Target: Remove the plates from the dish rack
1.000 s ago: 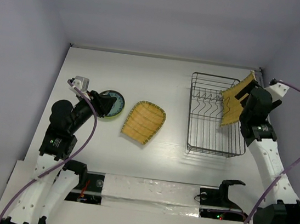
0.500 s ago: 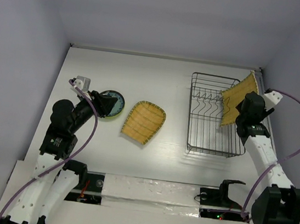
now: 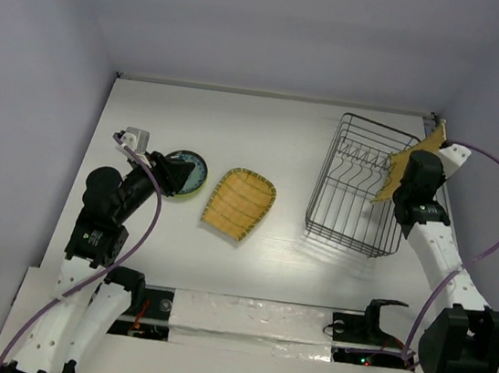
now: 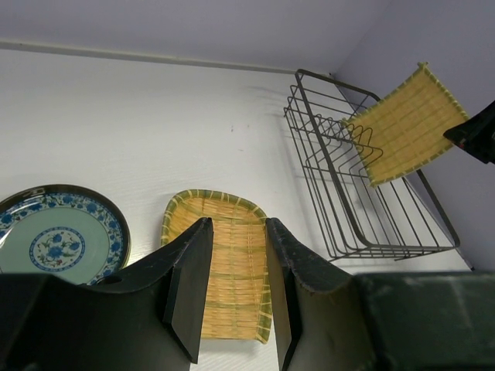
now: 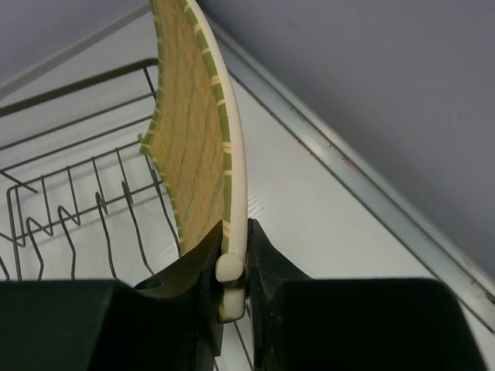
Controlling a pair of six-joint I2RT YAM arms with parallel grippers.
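Note:
My right gripper (image 3: 406, 175) (image 5: 232, 259) is shut on the lower rim of the square woven bamboo plate (image 3: 391, 176) (image 5: 193, 131) (image 4: 406, 127). That plate stands on edge at the right side of the dark wire dish rack (image 3: 322, 182) (image 5: 73, 87) (image 4: 371, 246), which sits skewed. The rounded bamboo plate (image 3: 239, 204) (image 4: 232, 270) lies flat at the table's middle. A teal plate with a blue pattern (image 3: 193, 172) (image 4: 58, 239) lies at the left. My left gripper (image 3: 175, 177) (image 4: 236, 229) hovers beside it, open, with nothing between its fingers.
The back wall and the right wall stand close behind the rack and my right arm. A metal strip runs along the right wall's foot (image 5: 371, 193). Both arm bases sit on the taped front edge (image 3: 250, 320).
My right gripper has closed on the square bamboo plate. The rack has swung askew, its far end toward the right wall, and the plate moved that way too. The left arm stayed still.

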